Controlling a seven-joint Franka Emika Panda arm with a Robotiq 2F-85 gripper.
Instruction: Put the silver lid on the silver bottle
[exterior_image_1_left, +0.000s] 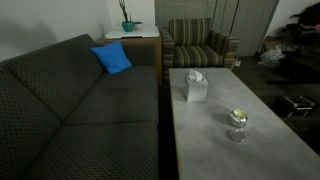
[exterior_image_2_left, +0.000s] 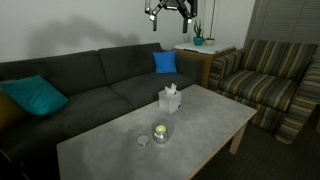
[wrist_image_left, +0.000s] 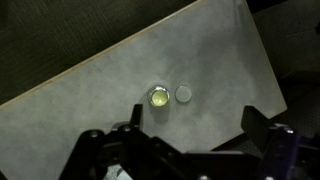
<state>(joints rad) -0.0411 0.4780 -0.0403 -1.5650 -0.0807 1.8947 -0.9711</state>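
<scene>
The silver bottle stands upright on the grey table, its pale yellowish mouth open; it also shows in both exterior views. The silver lid lies flat on the table just beside the bottle, a small gap between them, and is faintly visible in an exterior view. My gripper hangs high above the table, open, with nothing between its fingers; in an exterior view it is at the top edge of the picture. Bottle and lid sit ahead of the gap between the fingertips in the wrist view.
A white tissue box stands on the table, farther along from the bottle. A dark sofa runs along one long table edge, with blue cushions. A striped armchair stands past the table's end.
</scene>
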